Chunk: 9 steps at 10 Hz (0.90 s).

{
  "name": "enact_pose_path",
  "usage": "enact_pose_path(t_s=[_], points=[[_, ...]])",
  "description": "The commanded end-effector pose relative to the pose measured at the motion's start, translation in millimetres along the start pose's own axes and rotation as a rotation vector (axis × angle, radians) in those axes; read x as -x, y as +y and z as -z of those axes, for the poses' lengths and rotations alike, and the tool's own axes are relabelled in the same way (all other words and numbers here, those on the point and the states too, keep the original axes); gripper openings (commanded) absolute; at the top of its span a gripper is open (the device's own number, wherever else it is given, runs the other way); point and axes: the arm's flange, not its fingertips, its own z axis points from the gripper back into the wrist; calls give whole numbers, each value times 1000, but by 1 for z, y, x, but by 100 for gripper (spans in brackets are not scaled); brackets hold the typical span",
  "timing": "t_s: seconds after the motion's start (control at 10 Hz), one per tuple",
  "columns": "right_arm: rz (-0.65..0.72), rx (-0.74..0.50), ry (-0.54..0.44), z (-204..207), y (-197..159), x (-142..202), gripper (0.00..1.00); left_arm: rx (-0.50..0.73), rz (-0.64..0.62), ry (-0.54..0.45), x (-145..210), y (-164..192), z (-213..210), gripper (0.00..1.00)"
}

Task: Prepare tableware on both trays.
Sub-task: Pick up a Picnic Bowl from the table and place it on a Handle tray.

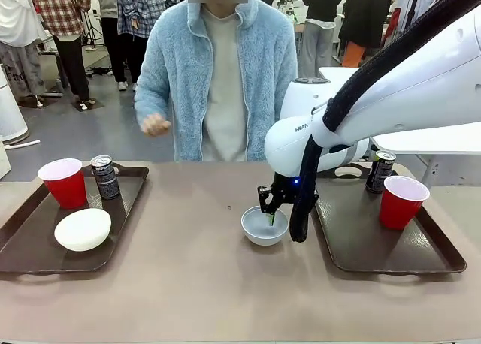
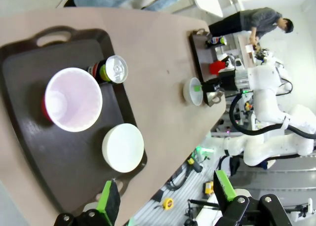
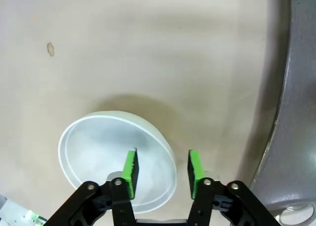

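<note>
Your right end effector (image 3: 163, 159) straddles the rim of the grey bowl (image 3: 98, 147), jaws narrow, grip unclear. It looks light, stiff and slick, so pinch the wall squarely. Left end effector (image 2: 165, 181) gapes wide.

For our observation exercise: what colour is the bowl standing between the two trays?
The bowl is pale grey, clearest in the right wrist view.

A dark brown plastic tray (image 1: 26, 246) is showing a smooth, dull sheen on the matt tan tabletop (image 1: 188, 291), while a glossy red plastic cup (image 1: 68, 186) and a smooth white bowl (image 1: 83, 230) are catching the light. A can (image 2: 114, 69) is gleaming at its bare metal top, and the person's fleece jacket (image 1: 176, 73) is looking fluffy and matt.
</note>
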Motion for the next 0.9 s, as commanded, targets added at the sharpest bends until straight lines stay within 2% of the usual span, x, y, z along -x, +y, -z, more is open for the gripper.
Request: enact_pose_path(t_s=[0.0,0.1,0.2,0.5,0.8], points=[[-18,-21,25,0,-6,1,13,-5,3,6,2,-2,-1,100],[-20,-25,28,0,-7,1,3,-5,3,6,2,-2,-1,100],[-23,-25,30,0,-7,2,0,-5,3,6,2,-2,-1,100],[-63,-21,36,-18,-2,13,0,-5,3,6,2,-2,-1,100],[-140,-46,-21,-91,18,52,0,-5,3,6,2,-2,-1,100]])
